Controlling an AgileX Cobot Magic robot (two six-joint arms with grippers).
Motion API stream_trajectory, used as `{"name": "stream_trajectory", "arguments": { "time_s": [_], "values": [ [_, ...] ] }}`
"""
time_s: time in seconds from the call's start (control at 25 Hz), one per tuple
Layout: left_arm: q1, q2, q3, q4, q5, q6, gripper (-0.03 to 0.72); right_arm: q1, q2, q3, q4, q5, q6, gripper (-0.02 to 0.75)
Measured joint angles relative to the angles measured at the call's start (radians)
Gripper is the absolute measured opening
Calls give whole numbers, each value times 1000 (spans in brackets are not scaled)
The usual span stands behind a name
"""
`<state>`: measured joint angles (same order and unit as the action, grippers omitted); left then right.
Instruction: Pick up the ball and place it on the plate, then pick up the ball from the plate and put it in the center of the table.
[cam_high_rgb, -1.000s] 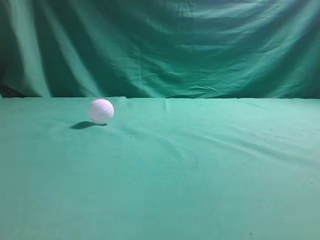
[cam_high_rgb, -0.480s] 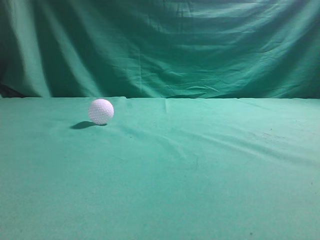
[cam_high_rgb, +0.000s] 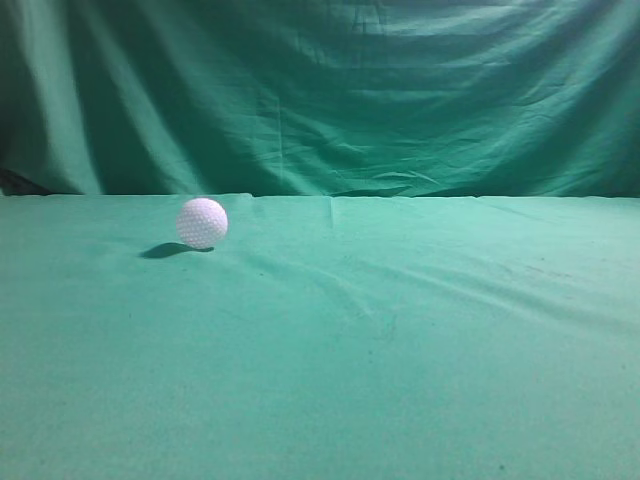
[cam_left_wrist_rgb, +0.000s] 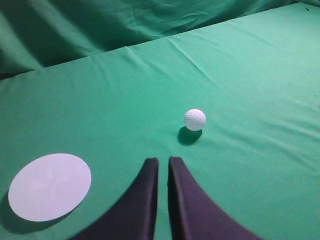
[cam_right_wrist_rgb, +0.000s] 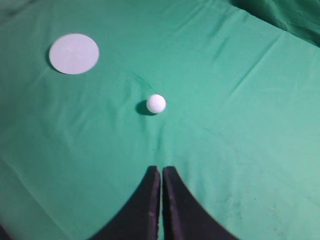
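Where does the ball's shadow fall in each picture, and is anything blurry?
Exterior view: ball sharp, shadow to its left. Left wrist view: shadow below-left; plate crisp. Right wrist view: softer overall, shadow left of the ball.

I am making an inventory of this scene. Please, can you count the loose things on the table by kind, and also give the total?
Ball: 1
Plate: 1
Total: 2, both lying apart on the green table.
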<state>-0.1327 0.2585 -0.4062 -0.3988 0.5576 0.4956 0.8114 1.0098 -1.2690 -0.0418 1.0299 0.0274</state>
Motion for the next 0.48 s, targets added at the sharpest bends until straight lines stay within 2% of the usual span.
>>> {"name": "stream_trajectory", "arguments": {
  "time_s": [0.28,0.48],
  "values": [
    [0,0,0,0,0,0,46,0,-222,335,71,-254,0,0],
    [0,-2,0,0,0,0,46,0,-355,452,155,-282,0,0]
  ]
}}
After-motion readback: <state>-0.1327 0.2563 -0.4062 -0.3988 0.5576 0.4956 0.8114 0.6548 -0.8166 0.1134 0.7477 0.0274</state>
